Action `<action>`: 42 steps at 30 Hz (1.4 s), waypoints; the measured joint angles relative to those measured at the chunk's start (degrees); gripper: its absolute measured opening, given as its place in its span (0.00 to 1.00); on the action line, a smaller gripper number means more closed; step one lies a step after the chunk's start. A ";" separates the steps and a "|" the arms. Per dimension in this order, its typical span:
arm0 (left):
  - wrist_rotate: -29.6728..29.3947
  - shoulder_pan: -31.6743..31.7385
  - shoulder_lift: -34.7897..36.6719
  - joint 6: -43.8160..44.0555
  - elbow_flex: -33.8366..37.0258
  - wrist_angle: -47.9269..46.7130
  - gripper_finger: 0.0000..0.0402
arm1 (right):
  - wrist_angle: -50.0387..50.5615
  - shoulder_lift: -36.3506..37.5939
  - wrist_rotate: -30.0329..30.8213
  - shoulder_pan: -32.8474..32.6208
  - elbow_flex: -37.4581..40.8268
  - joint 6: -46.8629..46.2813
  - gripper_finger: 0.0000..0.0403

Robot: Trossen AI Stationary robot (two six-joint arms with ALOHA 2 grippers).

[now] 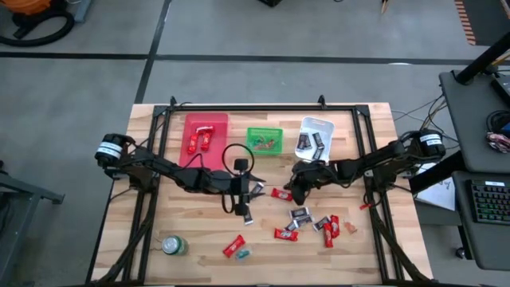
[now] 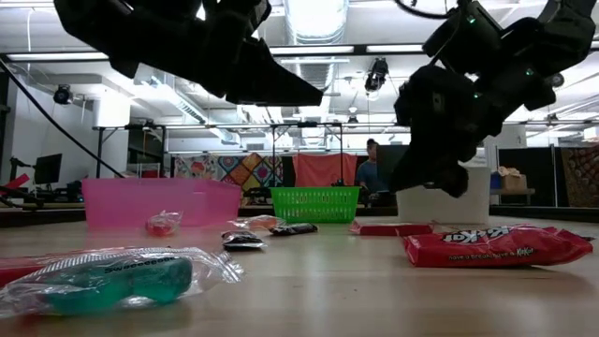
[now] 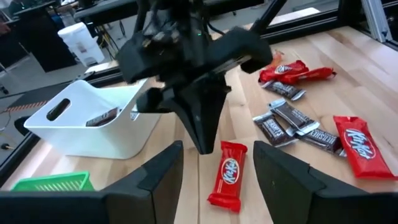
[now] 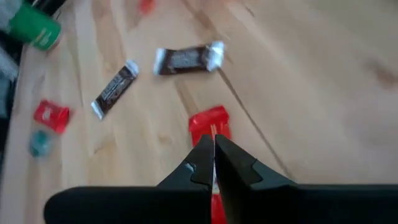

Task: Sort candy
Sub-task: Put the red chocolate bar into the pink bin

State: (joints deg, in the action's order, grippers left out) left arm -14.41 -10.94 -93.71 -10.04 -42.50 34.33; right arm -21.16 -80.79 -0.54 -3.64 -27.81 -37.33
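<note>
My left gripper [image 1: 253,190] [image 3: 217,152] hovers open near the table's middle, pointing toward the right edge. A red KitKat [image 3: 227,174] [image 1: 280,193] lies flat on the wood ahead of its fingers. My right gripper [image 1: 293,191] [image 4: 214,152] is shut and points down just above that red bar's far end; in the low view its tip [image 2: 447,183] is clear of the table. More candy [image 1: 312,223], red and dark brown-and-silver, lies scattered toward the near right. Two dark bars [image 4: 186,59] [image 4: 115,89] lie left of the red one.
Along the far edge stand a pink tray [image 1: 215,121] with red candy, a green basket [image 1: 264,130] and a white bin [image 1: 317,123] with dark bars. A green can [image 1: 174,245] lies near the front left. A red sweet [image 1: 233,247] and a teal one [image 1: 244,253] lie near the front.
</note>
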 joint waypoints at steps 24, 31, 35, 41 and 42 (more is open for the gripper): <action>0.00 2.56 -17.50 -1.53 -8.61 5.14 0.09 | 18.72 0.13 10.28 -10.78 -0.98 1.83 0.02; 3.36 2.73 -22.32 0.16 -10.82 3.67 0.02 | 23.36 0.13 7.53 -10.74 -3.39 -6.60 0.02; 3.23 3.29 -22.12 1.25 -10.73 2.32 0.01 | 23.55 0.13 7.32 -9.98 -3.91 -18.01 0.02; 3.30 3.93 -23.37 4.20 -10.62 0.43 0.00 | 23.31 0.13 4.91 -9.98 -3.89 -25.01 0.13; 3.43 3.89 -23.62 4.40 -10.62 0.30 0.00 | 23.08 0.13 5.03 -9.97 -3.89 -25.86 0.17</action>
State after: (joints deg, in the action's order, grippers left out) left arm -10.99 -7.05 -117.33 -5.64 -53.12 34.63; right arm 1.92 -80.66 4.49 -13.61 -31.70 -63.19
